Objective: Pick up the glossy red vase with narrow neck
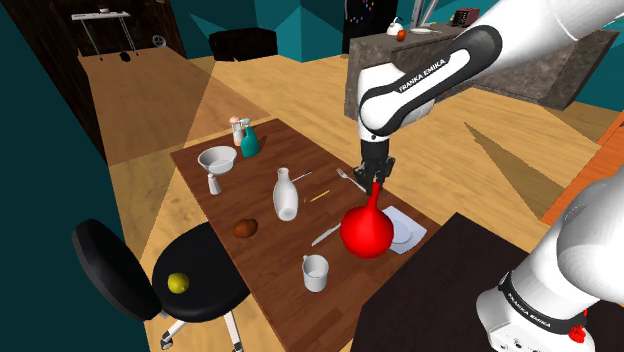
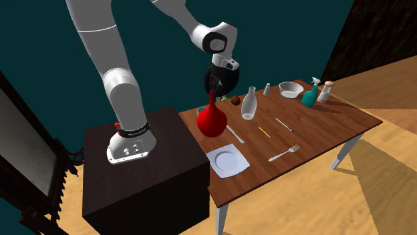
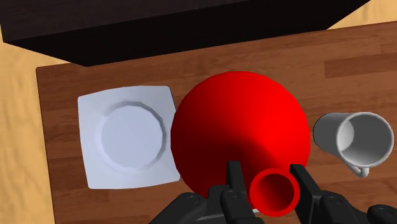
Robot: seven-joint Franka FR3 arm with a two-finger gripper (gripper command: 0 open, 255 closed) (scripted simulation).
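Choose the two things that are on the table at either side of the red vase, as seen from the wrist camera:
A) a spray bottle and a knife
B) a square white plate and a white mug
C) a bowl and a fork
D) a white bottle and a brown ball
B: in the wrist view the red vase has the square white plate on one side and the white mug on the other, on the wooden table.
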